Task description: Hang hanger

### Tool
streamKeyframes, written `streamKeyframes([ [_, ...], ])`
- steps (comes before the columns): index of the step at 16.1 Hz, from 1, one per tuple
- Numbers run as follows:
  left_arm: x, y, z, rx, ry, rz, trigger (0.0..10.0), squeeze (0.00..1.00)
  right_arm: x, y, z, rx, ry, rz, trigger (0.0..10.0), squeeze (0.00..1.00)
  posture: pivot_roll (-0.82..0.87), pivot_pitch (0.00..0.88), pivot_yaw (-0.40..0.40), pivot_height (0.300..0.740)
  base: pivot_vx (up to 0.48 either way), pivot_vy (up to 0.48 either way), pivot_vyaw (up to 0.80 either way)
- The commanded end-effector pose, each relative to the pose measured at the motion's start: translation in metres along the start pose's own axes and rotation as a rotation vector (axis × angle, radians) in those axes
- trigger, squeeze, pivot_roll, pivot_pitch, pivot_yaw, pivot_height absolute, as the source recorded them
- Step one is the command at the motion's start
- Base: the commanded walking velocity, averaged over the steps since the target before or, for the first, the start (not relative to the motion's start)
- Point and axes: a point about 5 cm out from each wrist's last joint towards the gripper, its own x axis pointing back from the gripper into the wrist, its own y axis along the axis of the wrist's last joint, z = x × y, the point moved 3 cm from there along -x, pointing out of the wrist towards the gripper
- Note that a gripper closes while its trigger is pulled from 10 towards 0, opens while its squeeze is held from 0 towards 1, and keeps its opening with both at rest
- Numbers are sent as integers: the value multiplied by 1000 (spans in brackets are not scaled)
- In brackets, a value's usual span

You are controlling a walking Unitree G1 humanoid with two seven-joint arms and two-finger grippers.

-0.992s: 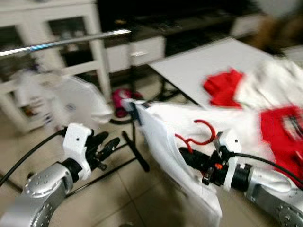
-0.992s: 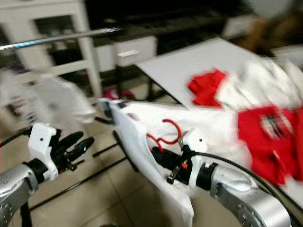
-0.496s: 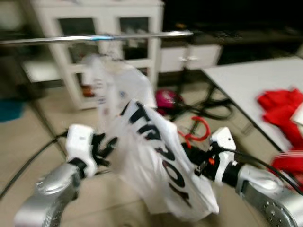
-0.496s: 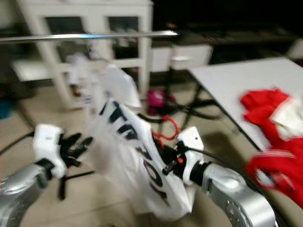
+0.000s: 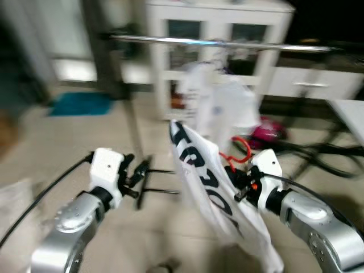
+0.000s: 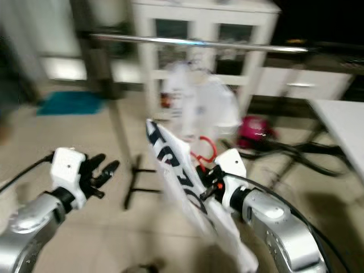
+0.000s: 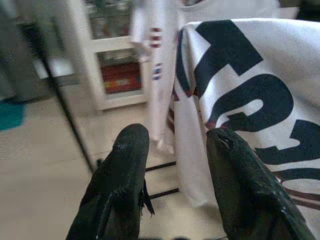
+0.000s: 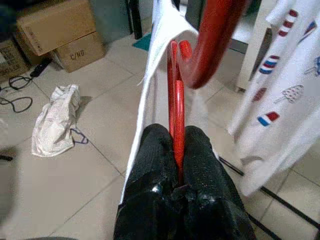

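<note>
My right gripper (image 5: pixel 238 177) is shut on a red hanger (image 8: pixel 176 105) whose hook (image 5: pixel 242 149) curves up just above the fingers. A white T-shirt with black letters (image 5: pixel 206 187) hangs from that hanger and drapes down between my arms. A silver clothes rail (image 5: pixel 216 43) runs across the scene higher up and farther away. One white patterned garment (image 5: pixel 223 102) hangs from it. My left gripper (image 5: pixel 138 172) is open, empty, left of the shirt; in the left wrist view its fingers (image 7: pixel 124 165) stand apart beside the shirt's printed letters (image 7: pixel 240 95).
The rail's dark upright post (image 5: pixel 122 108) and floor legs (image 5: pixel 153 182) stand just behind my left gripper. A white cabinet (image 5: pixel 219 34) is behind the rail. A pink object (image 5: pixel 274 129) and black cables lie on the tiled floor. Cardboard boxes (image 8: pixel 55 30) and a crumpled cloth (image 8: pixel 55 120) lie nearby.
The whole view has swung left, taking most of the white table and the red clothes out of sight. The rail now spans the view. My right gripper still holds the hanger with the shirt.
</note>
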Motion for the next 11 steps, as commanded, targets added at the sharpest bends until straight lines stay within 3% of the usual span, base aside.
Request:
streamKeyframes([
  [1, -7, 10, 1, -15, 10, -26, 10000, 0, -4, 21, -4, -3, -22, -79, 10000, 0, 91, 0, -37, 740, 0, 0, 800],
  [3, -11, 14, 0, -21, 16, -44, 10000, 0, -13, 20, -6, 1, -48, -67, 10000, 0, 86, 0, -35, 740, 0, -446, 241],
  [4, -13, 13, -1, -15, 20, -53, 10000, 0, -16, 19, -9, 48, -66, -51, 10000, 0, 84, 0, -35, 740, 0, -450, 0],
  [6, -18, 12, 1, -27, 28, -64, 10000, 0, -15, 26, -18, 66, -129, -86, 10000, 0, 83, 0, -39, 740, 0, -448, 0],
  [9, -21, 8, 14, -13, 62, -34, 10000, 0, -16, 26, -21, 14, -122, -84, 10000, 0, 89, 0, -53, 740, 0, 0, 0],
  [11, -23, 13, 19, -3, 33, -46, 10000, 0, -19, 32, -15, -45, -45, -93, 10000, 0, 102, 0, -66, 740, 0, 0, 0],
])
